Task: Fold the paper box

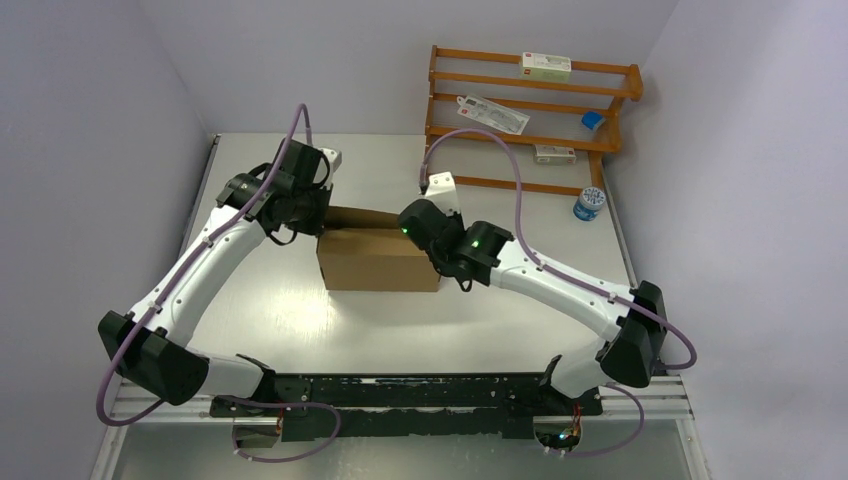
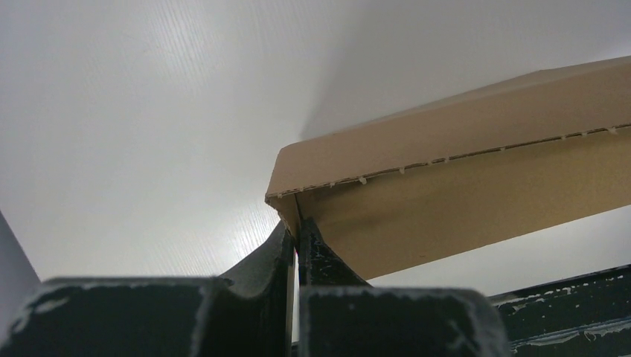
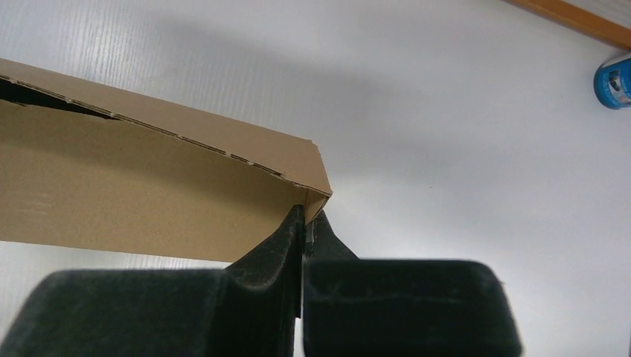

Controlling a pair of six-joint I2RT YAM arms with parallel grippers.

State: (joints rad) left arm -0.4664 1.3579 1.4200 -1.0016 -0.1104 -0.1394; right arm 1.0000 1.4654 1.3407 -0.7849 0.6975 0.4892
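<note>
The paper box point(image 1: 380, 262) is held up above the middle of the worktop point(image 1: 300, 330), between my two arms. It is plain brown card with no print. It looks like a low box. The long side nearest my bases stands up straight. In my wrist views I see a fold along the top of a wall, with a row of little cuts running down the fold line.

My left jaws are pressed tight on the thin card edge at the left end of the box, right at a corner. My right jaws are pressed tight on the card edge at the right end corner. Both pairs are nearly together, with only the card between them.

My left arm point(image 1: 200, 262) comes in from the left, and my right arm point(image 1: 560, 280) comes in from the right.

Far off, in the back right corner, a wooden rack point(image 1: 620, 90) leans at the wall. It holds small white cartons point(image 1: 546, 67). A little blue tub point(image 1: 588, 203) stands on the worktop just beside the rack, well apart from the box.
</note>
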